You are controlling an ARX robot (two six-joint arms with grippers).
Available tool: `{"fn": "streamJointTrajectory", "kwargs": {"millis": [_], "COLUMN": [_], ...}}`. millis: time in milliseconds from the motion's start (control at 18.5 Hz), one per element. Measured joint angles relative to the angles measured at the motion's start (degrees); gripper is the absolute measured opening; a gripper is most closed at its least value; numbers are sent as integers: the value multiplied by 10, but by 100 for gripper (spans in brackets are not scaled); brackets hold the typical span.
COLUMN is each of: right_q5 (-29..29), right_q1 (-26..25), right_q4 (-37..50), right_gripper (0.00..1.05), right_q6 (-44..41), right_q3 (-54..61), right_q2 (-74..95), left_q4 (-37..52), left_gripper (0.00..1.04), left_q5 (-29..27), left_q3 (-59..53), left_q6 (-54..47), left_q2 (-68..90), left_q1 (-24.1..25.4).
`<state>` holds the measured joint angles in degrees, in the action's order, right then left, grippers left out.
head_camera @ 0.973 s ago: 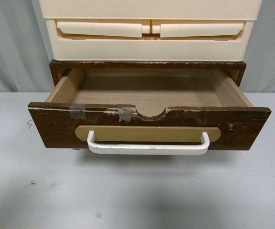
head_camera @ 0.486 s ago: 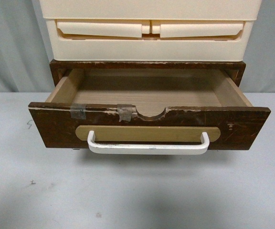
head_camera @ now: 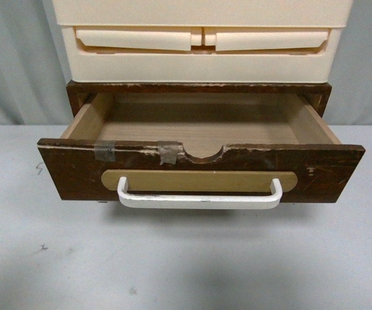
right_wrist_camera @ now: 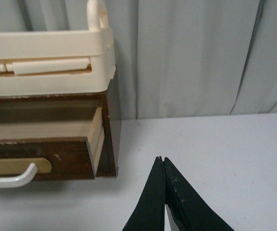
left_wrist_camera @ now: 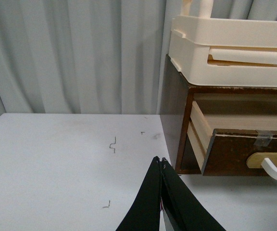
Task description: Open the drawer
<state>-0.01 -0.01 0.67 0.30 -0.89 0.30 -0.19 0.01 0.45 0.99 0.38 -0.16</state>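
- Front view: the drawer (head_camera: pixel 201 171) stands pulled well out of its dark wooden case (head_camera: pixel 199 90), its pale wooden interior exposed and holding nothing visible.
- The drawer front is dark brown and worn, with a half-round notch in the middle of its top edge and two grey tape bits (head_camera: pixel 169 152) just left of the notch.
- A white bar handle (head_camera: pixel 199 197) is mounted on a tan oval plate (head_camera: pixel 199 181) across the drawer front.
- The case rests on the grey worktop (head_camera: pixel 186 258); a cream plastic drawer unit (head_camera: pixel 202 42) is stacked on top of the case.
- No arm appears in the front view.
- Left wrist view: the left fingers (left_wrist_camera: pixel 161 166) are pressed together, tips touching, above the worktop, well apart from the drawer's left corner and clamping nothing.
- Right wrist view: the right fingers (right_wrist_camera: pixel 161 162) are likewise closed tip to tip with nothing between them, over the worktop, off to the case's right side.
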Motion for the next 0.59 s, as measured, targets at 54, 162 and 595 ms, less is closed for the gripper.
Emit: {"fn": "streamJointTrajectory", "kwargs": {"millis": [54,162,595], "right_q5": [0,0,0], "right_q1": [0,0,0], "right_q4": [-12,-8,-9], "right_gripper": [2,2,98], "right_q6": [0,-2,-2], "right_q3": [2,2,2], "right_q2": [-1,0,0], "left_q4": [1,0,0], "left_gripper": [2,2,98], "left_q5": [0,0,0], "left_q3": [0,0,0], "left_q6": [0,0,0], "left_q2": [0,0,0], "left_q1": [0,0,0]}}
